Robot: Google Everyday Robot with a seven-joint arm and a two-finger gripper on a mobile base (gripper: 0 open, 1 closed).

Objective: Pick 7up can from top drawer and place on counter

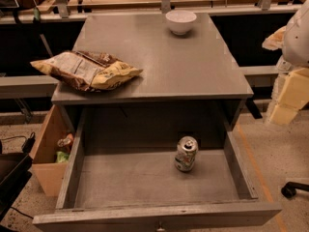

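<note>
Open drawer with can, seen from the front. My gripper [289, 98] hangs off the right edge of the counter [183, 66], just past its front right corner and well above the height of the top. I cannot tell whether it is open or closed, and it holds nothing I can see. The 7up can [186, 153] stands upright on the floor of the top drawer [130, 182], below the counter's front edge and nearer the front right corner than the front left. Its long axis is roughly vertical, with the pull-tab end up. From my gripper the can lies lower and inward, toward the counter's left edge, so I judge the reach must drop and cross in. A chip bag [87, 70] covers the front left corner. A white bowl [181, 21] sits by the back edge.
</note>
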